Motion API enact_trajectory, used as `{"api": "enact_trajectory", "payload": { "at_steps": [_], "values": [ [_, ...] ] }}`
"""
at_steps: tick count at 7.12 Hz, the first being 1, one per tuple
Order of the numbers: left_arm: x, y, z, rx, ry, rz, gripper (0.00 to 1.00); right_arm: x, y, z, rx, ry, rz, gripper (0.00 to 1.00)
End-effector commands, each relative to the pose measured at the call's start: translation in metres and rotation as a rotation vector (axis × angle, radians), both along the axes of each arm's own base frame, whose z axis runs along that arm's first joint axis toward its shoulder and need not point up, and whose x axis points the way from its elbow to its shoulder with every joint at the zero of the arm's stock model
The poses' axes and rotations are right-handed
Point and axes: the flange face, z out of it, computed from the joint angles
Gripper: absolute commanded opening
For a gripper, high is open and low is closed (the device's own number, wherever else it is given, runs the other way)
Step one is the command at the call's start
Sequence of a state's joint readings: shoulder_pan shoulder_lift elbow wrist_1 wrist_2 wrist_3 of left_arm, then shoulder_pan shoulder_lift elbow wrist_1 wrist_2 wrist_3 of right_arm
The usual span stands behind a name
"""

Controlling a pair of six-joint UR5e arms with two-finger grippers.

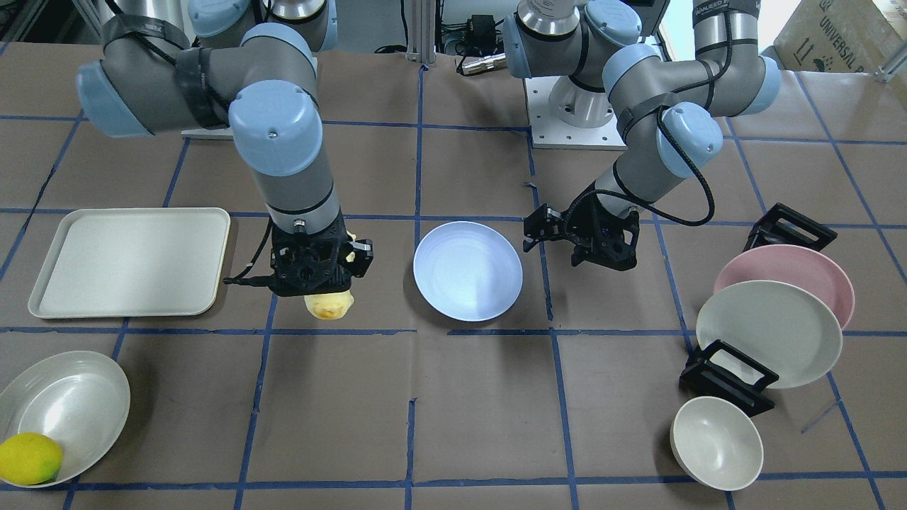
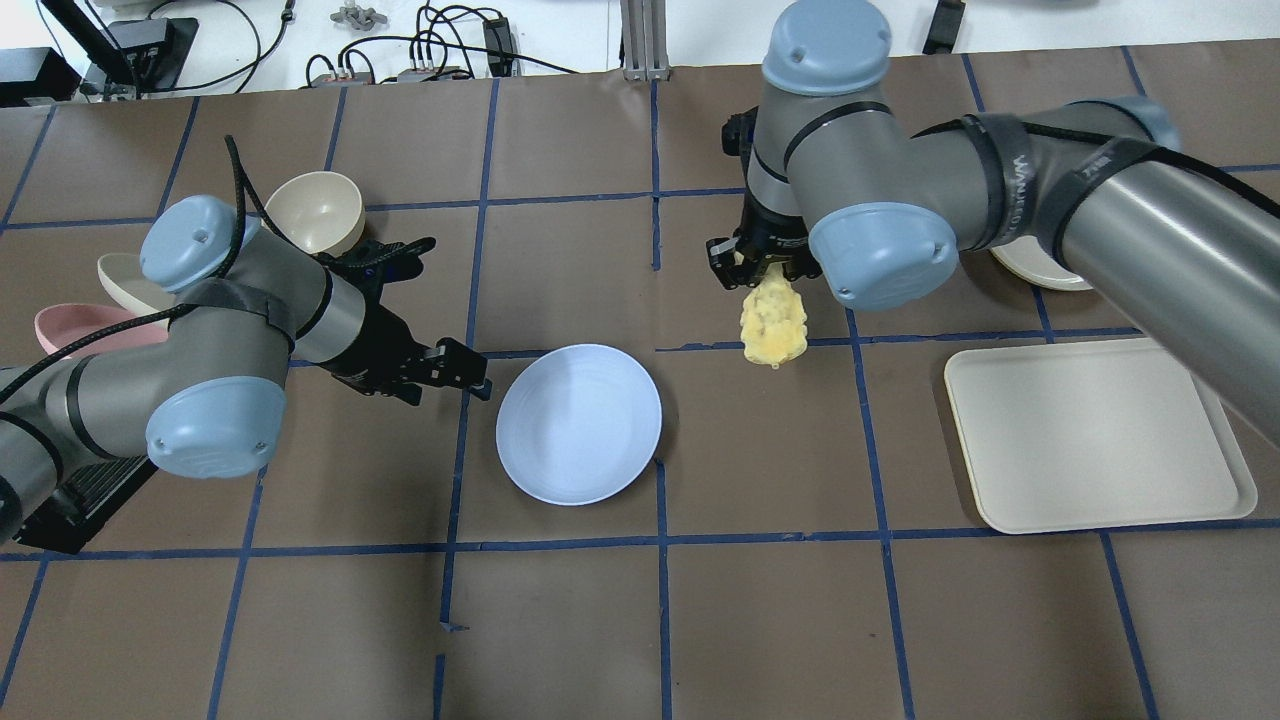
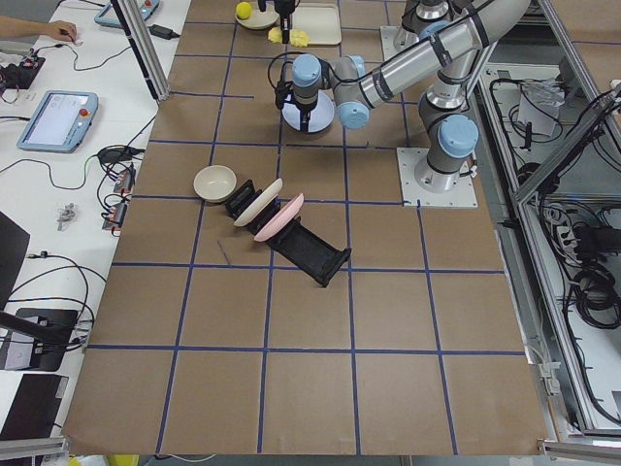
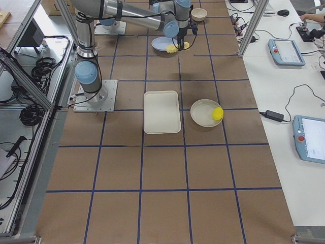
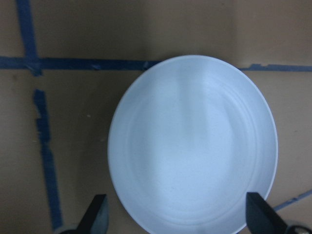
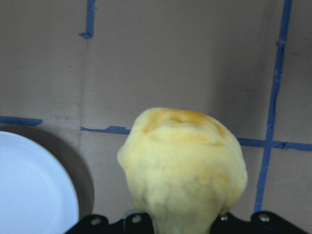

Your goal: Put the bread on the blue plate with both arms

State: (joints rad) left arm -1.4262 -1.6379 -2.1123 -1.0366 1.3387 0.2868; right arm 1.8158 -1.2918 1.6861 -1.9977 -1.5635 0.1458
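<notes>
The bread (image 2: 773, 325) is a bumpy pale-yellow loaf with a golden-brown end. My right gripper (image 2: 760, 268) is shut on its one end and holds it hanging above the table; it also shows in the front view (image 1: 329, 304) and fills the right wrist view (image 6: 185, 165). The blue plate (image 2: 578, 422) lies flat on the table between the arms, to the bread's side, and holds nothing. My left gripper (image 2: 465, 370) is open and empty, just beside the plate's rim. In the left wrist view its fingers (image 5: 97, 214) stand wide apart over the plate (image 5: 192, 141).
An off-white tray (image 2: 1100, 430) lies on the right arm's side. A bowl (image 1: 71, 404) with a lemon (image 1: 28, 459) sits by the front edge. A rack holds a pink plate (image 1: 793, 273) and an off-white plate (image 1: 769, 333), next to a bowl (image 1: 716, 443).
</notes>
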Motion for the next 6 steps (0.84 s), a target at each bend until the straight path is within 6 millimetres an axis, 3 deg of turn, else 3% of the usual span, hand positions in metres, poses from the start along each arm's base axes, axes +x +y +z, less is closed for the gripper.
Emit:
{"api": "enact_trajectory", "payload": {
  "at_steps": [1,3,4,6],
  "values": [
    [0.023,0.007,0.053,0.067,-0.192,-0.049,1.0,0.051,0.013,-0.022,0.029,0.004,-0.016,0.07],
    [0.033,0.026,0.155,0.139,-0.181,-0.021,1.0,0.074,0.023,-0.036,0.055,-0.002,-0.05,0.07],
    [0.038,0.02,0.201,0.144,-0.217,-0.026,1.0,0.086,0.03,-0.043,0.067,0.004,-0.042,0.07],
    [0.037,0.028,0.278,0.2,-0.205,-0.026,1.0,0.113,0.045,-0.057,0.08,0.011,-0.049,0.07]
  ]
}}
